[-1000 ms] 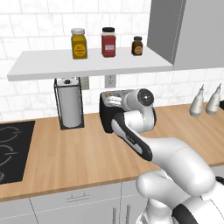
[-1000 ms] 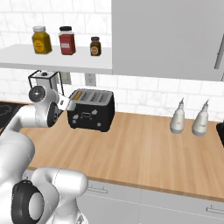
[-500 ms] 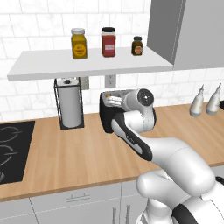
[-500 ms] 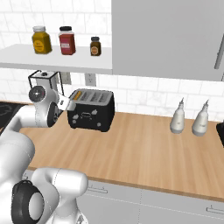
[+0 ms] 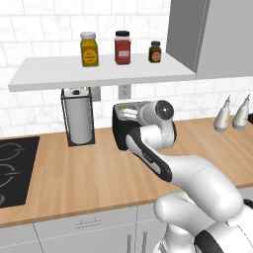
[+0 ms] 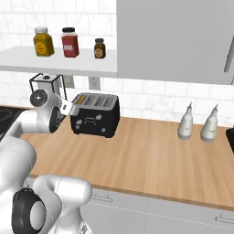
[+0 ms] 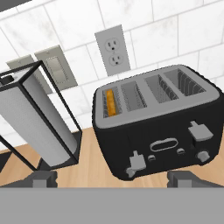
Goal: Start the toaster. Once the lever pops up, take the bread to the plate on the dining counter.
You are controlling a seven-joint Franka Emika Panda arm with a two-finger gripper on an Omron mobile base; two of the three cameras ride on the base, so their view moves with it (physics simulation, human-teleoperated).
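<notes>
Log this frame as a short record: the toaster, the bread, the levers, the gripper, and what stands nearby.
toaster: black, four slots, on the wood counter by the tiled wall
bread: orange-brown slice down in the end slot nearest the paper-towel holder
levers: one sits lower than the other in the hand view
gripper: open, in front of the toaster, not touching it
shelf: three jars

The toaster (image 7: 166, 131) was black with grey-rimmed slots; the bread (image 7: 111, 101) showed orange; the paper-towel roll (image 7: 35, 124) looked pale grey, perhaps white.
</notes>
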